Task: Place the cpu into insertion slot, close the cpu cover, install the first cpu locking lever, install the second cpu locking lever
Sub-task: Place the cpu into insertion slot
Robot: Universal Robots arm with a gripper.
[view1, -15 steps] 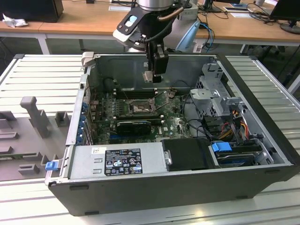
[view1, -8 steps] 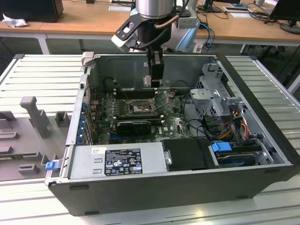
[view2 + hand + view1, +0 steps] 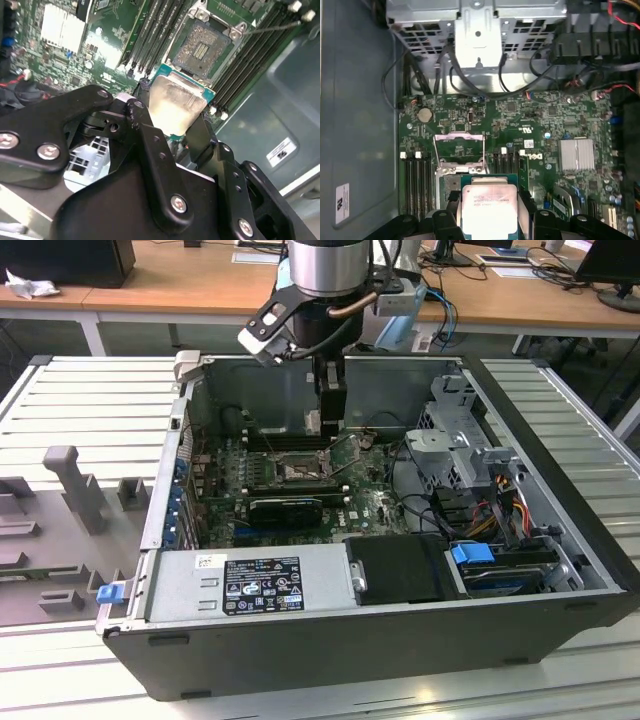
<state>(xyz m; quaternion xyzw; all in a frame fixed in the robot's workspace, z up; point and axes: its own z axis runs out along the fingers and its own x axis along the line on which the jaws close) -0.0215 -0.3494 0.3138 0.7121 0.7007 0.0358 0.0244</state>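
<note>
My gripper (image 3: 175,119) is shut on the cpu (image 3: 176,102), a flat square chip with a pale metal top, pinched by its edges between two black fingers (image 3: 146,131). It hangs above the green board, a short way off the insertion slot (image 3: 202,47), whose dark square of contacts lies bare. In the first wrist view the cpu (image 3: 489,207) covers part of the insertion slot (image 3: 447,181), and the cpu cover (image 3: 459,146) stands flipped up just beyond it. In the exterior view the gripper (image 3: 322,426) hovers inside the case, just behind the insertion slot (image 3: 297,471).
Long black memory slots (image 3: 160,35) flank the socket on both sides. A thin locking lever (image 3: 274,27) sticks out beside it. A silvery heat sink (image 3: 576,154), a black card (image 3: 285,508), a drive cage (image 3: 455,445) and the power supply (image 3: 250,585) crowd the case.
</note>
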